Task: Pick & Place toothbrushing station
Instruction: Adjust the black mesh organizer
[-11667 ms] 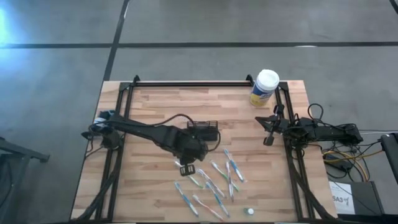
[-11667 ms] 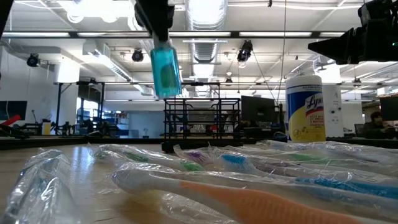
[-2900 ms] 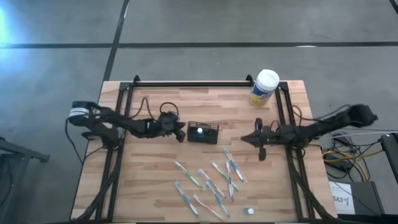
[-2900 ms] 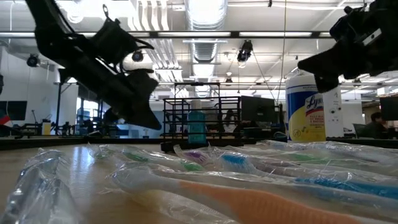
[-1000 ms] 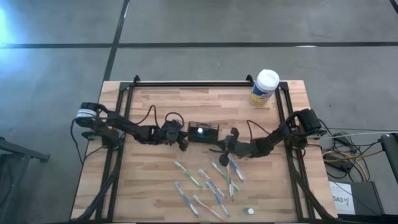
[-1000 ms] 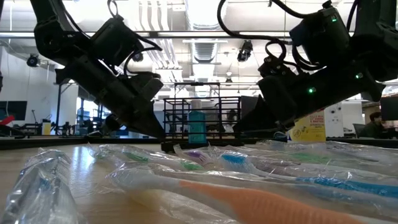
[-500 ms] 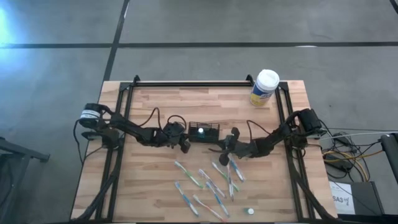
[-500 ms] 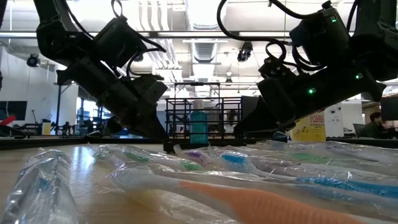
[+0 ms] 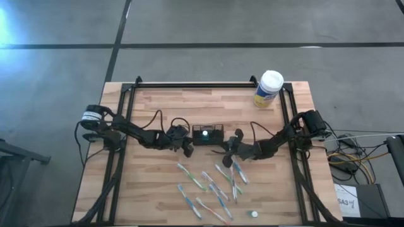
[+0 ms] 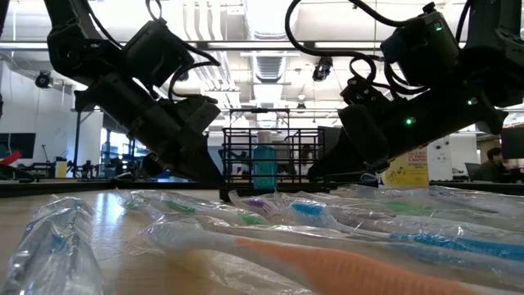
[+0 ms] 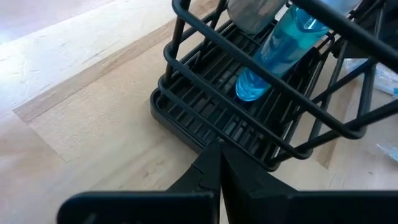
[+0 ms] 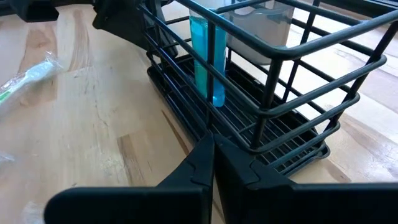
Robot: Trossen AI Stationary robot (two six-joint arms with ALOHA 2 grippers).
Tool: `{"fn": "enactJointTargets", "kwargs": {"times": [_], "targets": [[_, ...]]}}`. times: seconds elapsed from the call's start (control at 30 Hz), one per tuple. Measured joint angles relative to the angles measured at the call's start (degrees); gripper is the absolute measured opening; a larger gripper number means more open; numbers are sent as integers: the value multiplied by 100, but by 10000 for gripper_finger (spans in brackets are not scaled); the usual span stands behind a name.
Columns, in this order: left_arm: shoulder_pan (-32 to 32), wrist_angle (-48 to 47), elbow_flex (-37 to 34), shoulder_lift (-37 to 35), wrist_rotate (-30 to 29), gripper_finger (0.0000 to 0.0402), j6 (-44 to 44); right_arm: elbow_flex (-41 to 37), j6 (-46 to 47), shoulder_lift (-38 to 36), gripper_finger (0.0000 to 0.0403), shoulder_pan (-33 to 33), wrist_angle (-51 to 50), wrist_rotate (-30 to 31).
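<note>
Toothbrushing station (image 9: 206, 134): black wire basket, mid-table, blue bottle (image 12: 208, 56) upright inside. Wrapped toothbrushes (image 9: 214, 184) scattered nearer the front edge. Left gripper (image 9: 187, 150) and right gripper (image 9: 222, 152), fingers pressed together, flank the basket's near corners. Yellow canister (image 9: 267, 90) at far edge.

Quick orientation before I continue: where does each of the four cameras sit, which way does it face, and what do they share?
High view: overhead, straight down; whole table, left gripper, right gripper, basket between.
Low view: table height, level toward the room; wrapped toothbrushes nearest, both arms above.
Left wrist view: on the left arm; its shut fingers at the basket's base.
Right wrist view: likewise, opposite side.
Shared: basket holding a blue bottle.
</note>
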Motion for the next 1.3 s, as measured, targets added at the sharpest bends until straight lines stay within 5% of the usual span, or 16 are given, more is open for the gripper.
{"fn": "enactJointTargets", "kwargs": {"times": [0.57,0.77,0.9,1.3], "targets": [[2,-760,2,-506,-345,3,357,-74,-350,-364,8,114,-12,-101],[4,-1185,0,-759,-408,3,417,-68,-695,-666,8,169,-300,-1012],[-71,-1494,-4,-1078,-393,3,631,9,-823,-1297,8,329,-1335,-1381],[-779,-2148,-44,-1876,482,3,1301,22,408,-3491,8,1018,-4924,973]]}}
